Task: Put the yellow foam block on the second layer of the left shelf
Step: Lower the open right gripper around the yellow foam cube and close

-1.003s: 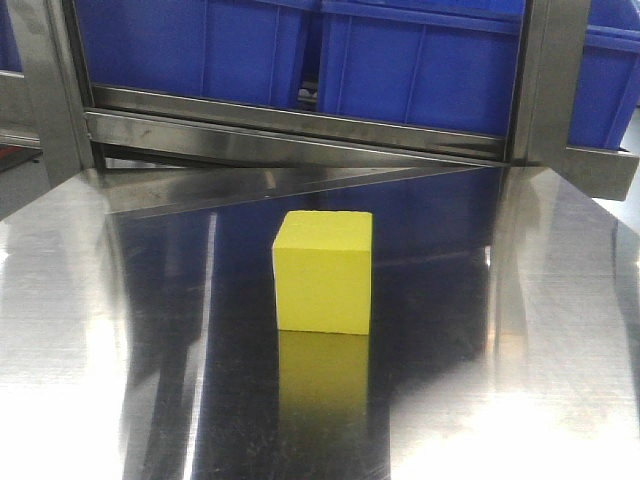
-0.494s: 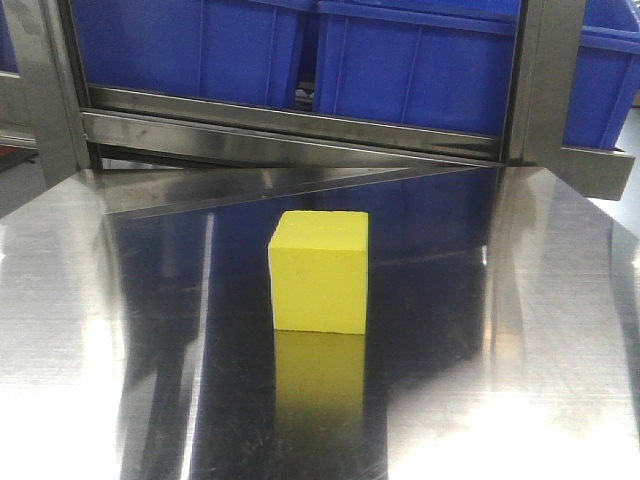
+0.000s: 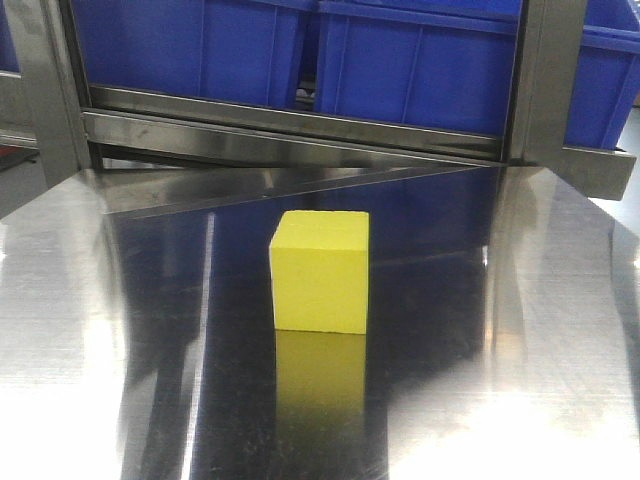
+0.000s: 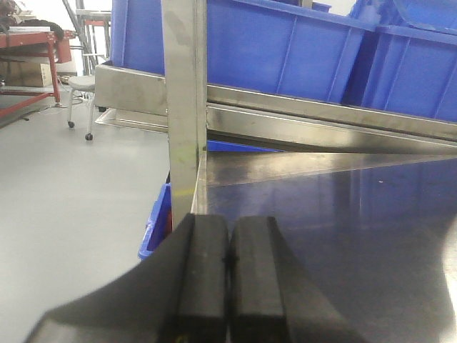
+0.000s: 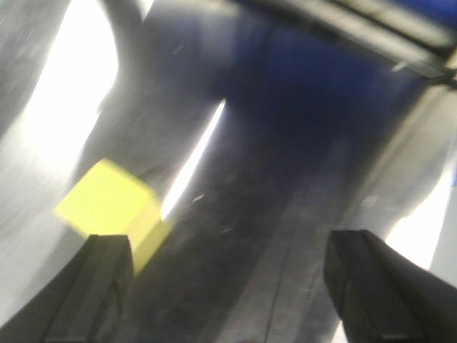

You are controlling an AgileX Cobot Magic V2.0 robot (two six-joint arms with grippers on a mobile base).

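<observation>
- left end effector (image 4: pixel 228 239): clenched, two black fingers (image 4: pixel 203 271) pressed flat together, nothing between them. Held low and level, pointing along the edge of the surface (image 4: pixel 343 214) toward a shelf post (image 4: pixel 184 107).
- right end effector (image 5: pixel 232 246): released, jaws spread wide, empty. Only two dark fingertips (image 5: pixel 371 286) show at the bottom of the right wrist view. It is tilted down over the surface.
- yellow foam block (image 3: pixel 320 280): one, upright on the surface, mid-front view, touched by nothing. It is well in front of the shelf rail (image 3: pixel 300 130), with a yellow reflection below it.
- right wrist view: block (image 5: pixel 107 204) sits just ahead of one fingertip, off to that side and not between the jaws. Its lower corner is covered by that fingertip.
- hard to make out: right wrist view is blurred, block edges soft, surface glare blown out white. Neither arm appears in the front view, and both wrist views cut off everything behind the fingers.
- blue bins (image 3: pixel 420 60): at least three on the shelf layer above the rail, tops cut off by the frame. One more blue bin (image 4: pixel 161 214) is partly seen below surface level beside the post.
- posts: two steel uprights in the front view (image 3: pixel 40 90).
- far left in the left wrist view: grey floor (image 4: pixel 64 186) and one wheeled stool (image 4: pixel 80 89).
</observation>
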